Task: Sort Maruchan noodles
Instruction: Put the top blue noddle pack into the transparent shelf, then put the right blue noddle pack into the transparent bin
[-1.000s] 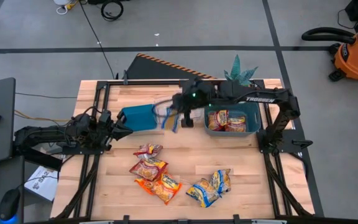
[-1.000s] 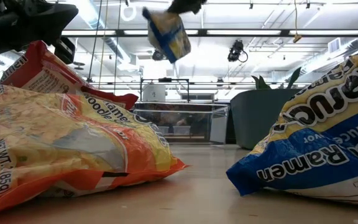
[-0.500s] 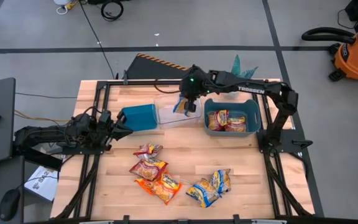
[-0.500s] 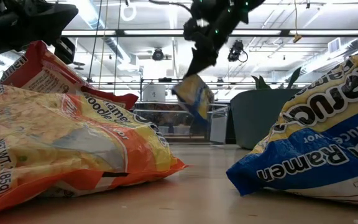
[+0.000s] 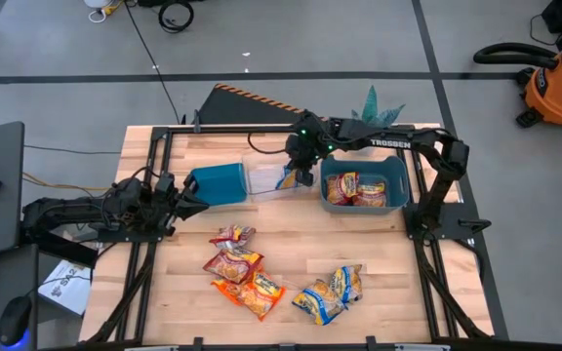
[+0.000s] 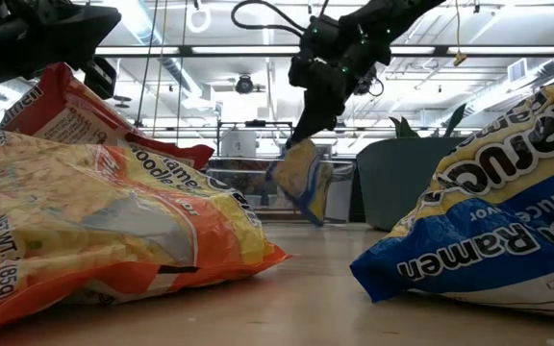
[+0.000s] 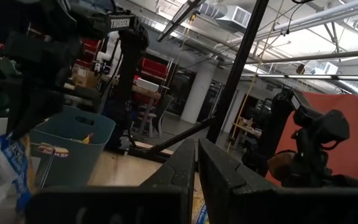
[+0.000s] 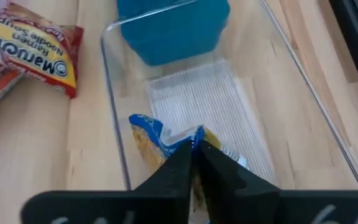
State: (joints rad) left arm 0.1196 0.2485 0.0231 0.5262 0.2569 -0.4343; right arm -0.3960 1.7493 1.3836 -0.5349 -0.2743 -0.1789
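While your right claw (image 5: 299, 174) pinches a blue-and-yellow noodle packet (image 8: 166, 148) low over the clear bin (image 8: 291, 99), you are mid-placement (six or so packets (image 5: 252, 278) wait on the counter (image 5: 398, 263), well short of that bin). Next, part the fingers to drop it; the left claw (image 5: 185, 198), pressed together, idles beside the teal bin (image 5: 218, 183).

- Clear bin (image 5: 266, 179) hemmed by teal bin (image 5: 218, 183) and grey bin (image 5: 364, 185)
- Bare tabletop (image 5: 398, 263) beside loose packets (image 5: 237, 263): free passage
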